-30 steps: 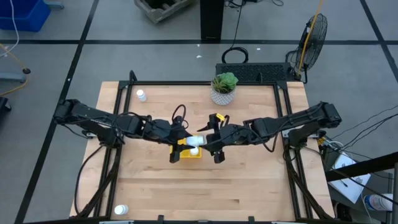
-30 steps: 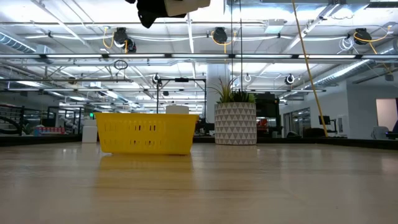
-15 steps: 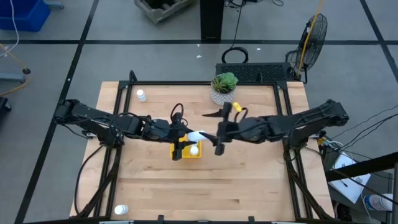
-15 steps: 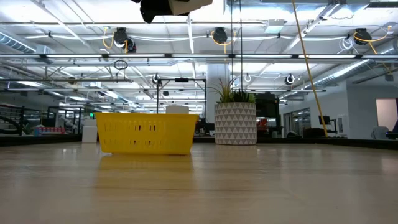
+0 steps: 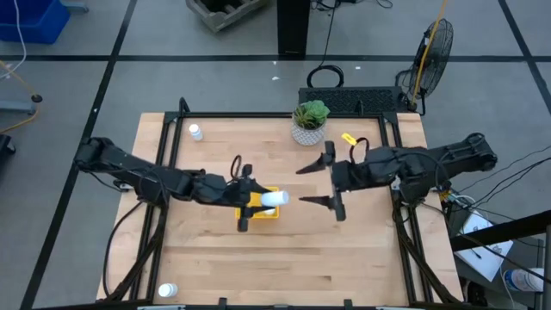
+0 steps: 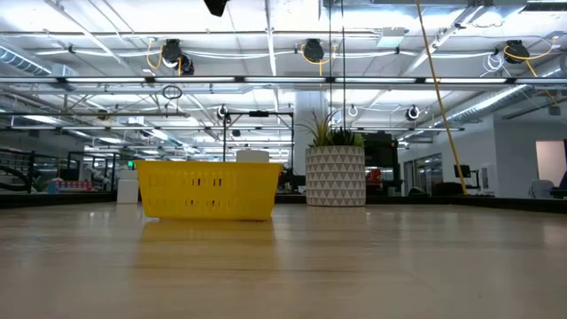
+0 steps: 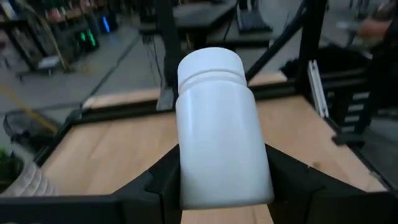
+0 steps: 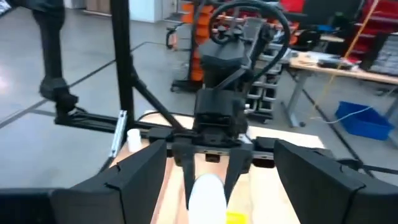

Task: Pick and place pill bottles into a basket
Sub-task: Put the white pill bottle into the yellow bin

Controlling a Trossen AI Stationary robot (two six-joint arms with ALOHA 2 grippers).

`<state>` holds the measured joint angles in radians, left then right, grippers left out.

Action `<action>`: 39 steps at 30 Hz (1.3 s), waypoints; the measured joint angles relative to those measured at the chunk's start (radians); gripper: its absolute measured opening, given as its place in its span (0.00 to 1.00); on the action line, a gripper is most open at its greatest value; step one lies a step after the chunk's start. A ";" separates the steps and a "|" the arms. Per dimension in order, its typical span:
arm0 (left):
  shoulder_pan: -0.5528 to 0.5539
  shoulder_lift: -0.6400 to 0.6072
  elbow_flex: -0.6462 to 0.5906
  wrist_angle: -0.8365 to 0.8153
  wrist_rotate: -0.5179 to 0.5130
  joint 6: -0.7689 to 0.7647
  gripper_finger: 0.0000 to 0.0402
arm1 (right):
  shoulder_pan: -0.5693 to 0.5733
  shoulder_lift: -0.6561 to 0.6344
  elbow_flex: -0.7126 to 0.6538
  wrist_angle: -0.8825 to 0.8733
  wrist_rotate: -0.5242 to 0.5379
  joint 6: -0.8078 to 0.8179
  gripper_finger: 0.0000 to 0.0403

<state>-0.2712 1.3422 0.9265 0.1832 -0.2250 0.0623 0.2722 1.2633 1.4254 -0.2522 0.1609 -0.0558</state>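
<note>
A white pill bottle [image 7: 217,124] lies level in my left gripper [image 5: 256,201], which is shut on it high above the yellow basket [image 5: 255,213] at mid-table. The basket [image 6: 208,189] rests flat on the wood. My right gripper [image 5: 301,185] hangs open to the right of the bottle, fingers pointing at it, holding nothing; its wrist view shows the bottle [image 8: 207,193] between the left arm's fingers. Two more pill bottles stand on the table, one [image 5: 196,132] at the far left, one [image 5: 168,291] at the near left corner. My left gripper pinches the bottle's body near its bottom end [image 7: 205,186] between its two fingers [image 7: 158,183]. The fingers come level from the table's left and lie along the bottle. The bottle sticks out past them, cap [image 7: 209,65] away from the gripper, lifted clear over the basket.
A white patterned pot with a green plant [image 5: 310,123] stands at the far edge behind the basket and shows beside it in the low view [image 6: 335,175]. Black frame rails [image 5: 164,164] run along the table's left and right sides. Bare wood lies toward the near edge.
My right gripper has drawn back from the bottle toward the table's right edge and risen, rolling as it went, its fingers apart throughout. My left gripper has kept the bottle over the basket and turned a little with it.
</note>
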 joint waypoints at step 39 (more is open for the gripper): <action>-0.093 0.000 -0.230 0.520 -0.165 0.012 0.44 | -0.147 0.290 0.272 -0.291 -0.242 0.011 0.69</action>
<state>-0.3645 1.3422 0.6964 0.7028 -0.3898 0.0747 0.1249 1.5529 1.6970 -0.5433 -0.0811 -0.0449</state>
